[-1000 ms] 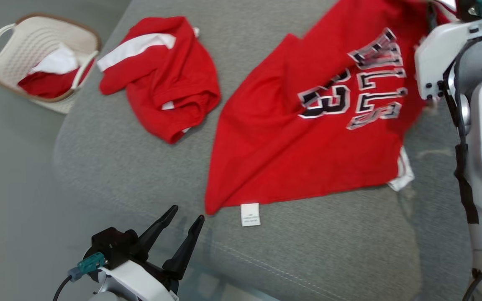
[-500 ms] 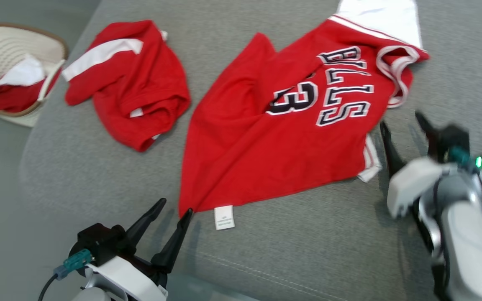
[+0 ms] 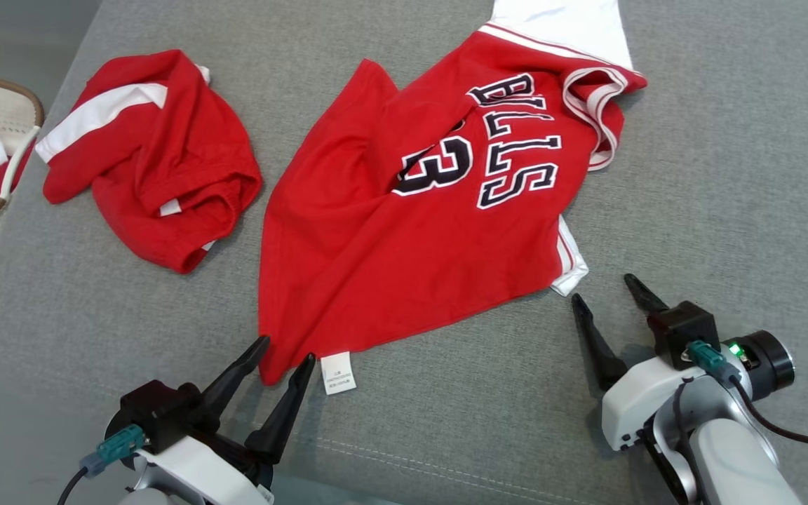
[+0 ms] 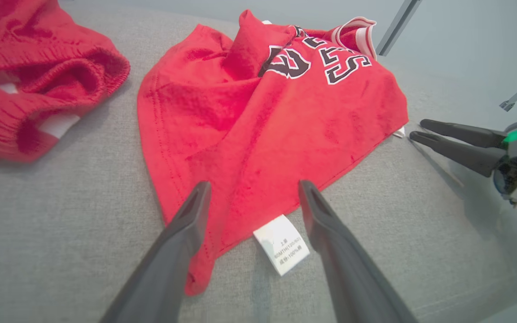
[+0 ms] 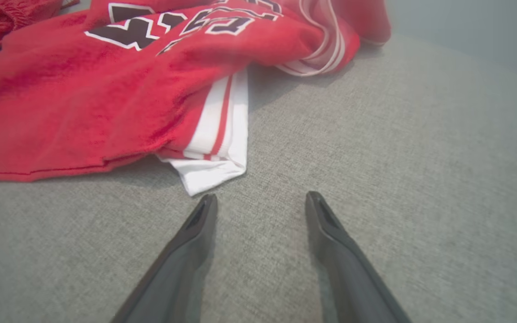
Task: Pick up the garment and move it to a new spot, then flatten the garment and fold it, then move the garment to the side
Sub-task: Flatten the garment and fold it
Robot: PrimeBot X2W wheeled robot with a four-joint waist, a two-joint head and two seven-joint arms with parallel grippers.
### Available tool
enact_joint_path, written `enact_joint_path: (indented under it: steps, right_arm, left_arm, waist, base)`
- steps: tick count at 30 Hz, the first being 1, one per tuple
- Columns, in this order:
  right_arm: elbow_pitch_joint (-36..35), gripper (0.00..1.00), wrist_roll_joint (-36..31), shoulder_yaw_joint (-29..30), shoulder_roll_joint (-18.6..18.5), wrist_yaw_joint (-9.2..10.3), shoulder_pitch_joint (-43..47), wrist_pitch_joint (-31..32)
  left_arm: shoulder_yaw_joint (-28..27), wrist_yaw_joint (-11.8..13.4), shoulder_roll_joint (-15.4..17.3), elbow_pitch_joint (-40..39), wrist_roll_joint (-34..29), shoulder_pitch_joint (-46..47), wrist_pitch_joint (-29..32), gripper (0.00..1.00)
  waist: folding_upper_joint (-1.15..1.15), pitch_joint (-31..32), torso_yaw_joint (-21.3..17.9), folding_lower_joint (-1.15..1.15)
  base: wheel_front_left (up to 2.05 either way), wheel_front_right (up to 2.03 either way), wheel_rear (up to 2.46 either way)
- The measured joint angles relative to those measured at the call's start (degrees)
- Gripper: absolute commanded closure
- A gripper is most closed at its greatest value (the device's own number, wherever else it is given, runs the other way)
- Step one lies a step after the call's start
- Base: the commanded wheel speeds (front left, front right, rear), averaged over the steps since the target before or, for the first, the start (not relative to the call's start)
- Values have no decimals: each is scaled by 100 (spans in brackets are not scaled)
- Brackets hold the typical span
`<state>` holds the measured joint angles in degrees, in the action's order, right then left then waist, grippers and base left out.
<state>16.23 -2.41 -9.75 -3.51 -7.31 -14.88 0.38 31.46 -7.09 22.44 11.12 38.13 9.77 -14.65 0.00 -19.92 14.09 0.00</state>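
The garment (image 3: 376, 238) is a red jersey with black-and-white lettering and white trim, lying spread but creased on the grey cushion (image 3: 712, 175). My left gripper (image 3: 286, 348) stands open at the jersey's near pointed corner, beside its white label (image 3: 337, 373). In the left wrist view that corner of the garment (image 4: 249, 116) lies between my open left gripper (image 4: 255, 184). My right gripper (image 3: 602, 288) is open just short of the white-trimmed corner, holding nothing. The right wrist view has the garment (image 5: 83, 89) just ahead and left of the right gripper (image 5: 260, 195).
A second crumpled red-and-white garment (image 3: 158, 161) lies on the cushion to the left. A white basket (image 3: 31, 106) with more clothes stands off the cushion at the far left. The cushion's front seam (image 3: 446, 466) runs under the left gripper.
The camera has turned. My right arm came down from the far upper right to the jersey's near right corner with jaws open. The jersey's collar end now lies curled on the cushion.
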Motion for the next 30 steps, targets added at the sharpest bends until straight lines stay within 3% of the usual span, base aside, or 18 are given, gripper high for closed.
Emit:
enact_joint_path:
  steps: [14, 15, 16, 17, 19, 25, 30]
  right_arm:
    - [732, 0, 450, -325, -21, 3, -589, -260]
    - [783, 48, 482, -392, -25, 3, -630, -272]
    - [865, 66, 498, -438, -22, 7, -671, -277]
    - [899, 95, 498, -468, -22, 7, -708, -277]
    - [988, 100, 466, -470, -22, 7, -749, -277]
    - [989, 100, -89, 73, 35, -11, -763, -220]
    - [335, 100, -717, 688, 7, -11, -536, -38]
  left_arm:
    - [56, 0, -19, 62, -30, -9, 0, 0]
    - [60, 0, -21, 64, -30, -8, 0, 0]
    - [65, 0, -22, 70, -30, -8, 0, 0]
    - [64, 0, -21, 78, -30, -8, 0, 0]
    - [64, 0, -23, 84, -30, -8, 0, 0]
    - [15, 0, -29, 91, -36, -10, 0, 0]
    - [-11, 0, -66, 91, -134, -21, 0, 0]
  waist:
    - [0, -55, 285, 0]
    - [0, -55, 291, 0]
    - [0, -52, 292, 0]
    - [0, -50, 290, 0]
    - [0, -40, 279, 0]
    - [0, 84, 155, 0]
    - [0, 229, -57, 0]
  base:
    - [0, 0, 0]
    - [0, 0, 0]
    - [0, 0, 0]
    - [0, 0, 0]
    - [0, 0, 0]
    - [0, 0, 0]
    - [0, 0, 0]
